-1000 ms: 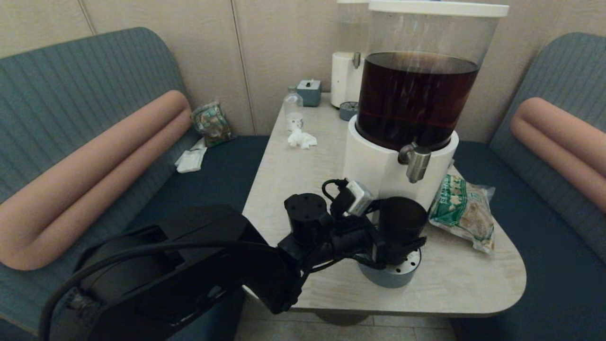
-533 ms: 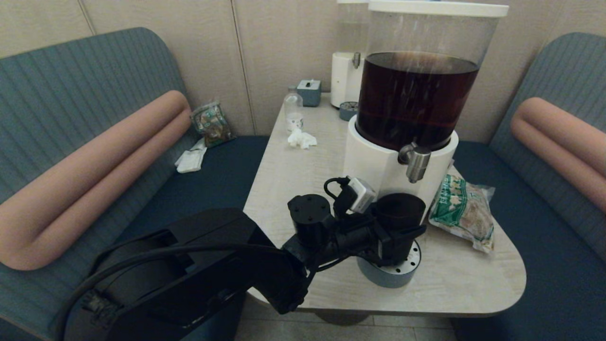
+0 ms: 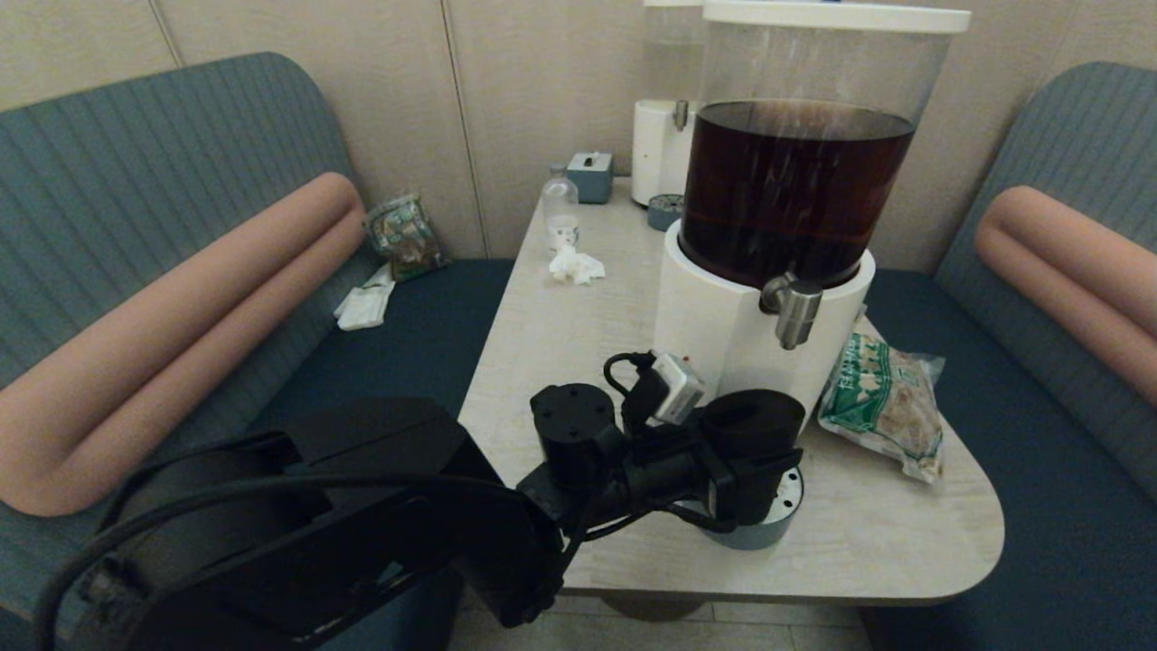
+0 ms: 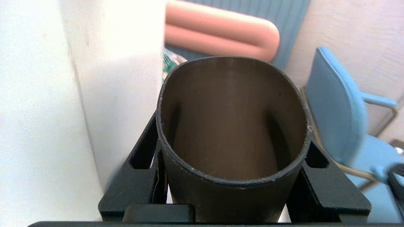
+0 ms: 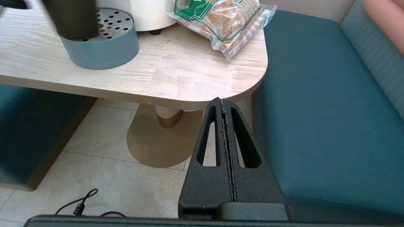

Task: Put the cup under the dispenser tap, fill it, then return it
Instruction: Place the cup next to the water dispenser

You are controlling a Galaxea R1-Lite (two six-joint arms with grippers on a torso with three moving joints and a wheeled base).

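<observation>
The robot's left gripper clamps the black cup between its two fingers and holds it over the grey perforated drip tray at the foot of the big dispenser, below and slightly to the robot's left of the brushed-steel dispenser tap. The right gripper hangs parked beyond the table's edge, over the floor, its fingers pressed together on nothing.

The risk from here is a miss: the cup's mouth does not yet appear to sit squarely under the spout, and a pour begun now could run down the rim or the gripper into the tray. The cup also stands close against the dispenser's white base, so a sideways nudge may knock it askew in the fingers.

Seen from the left wrist, the cup is a matte black, handleless tumbler with a thin, slightly scuffed rim; its brownish inside looks dry and empty, and the fingers bear on its opposite sides. A green snack packet lies just beside the dispenser, on the robot's right.
</observation>
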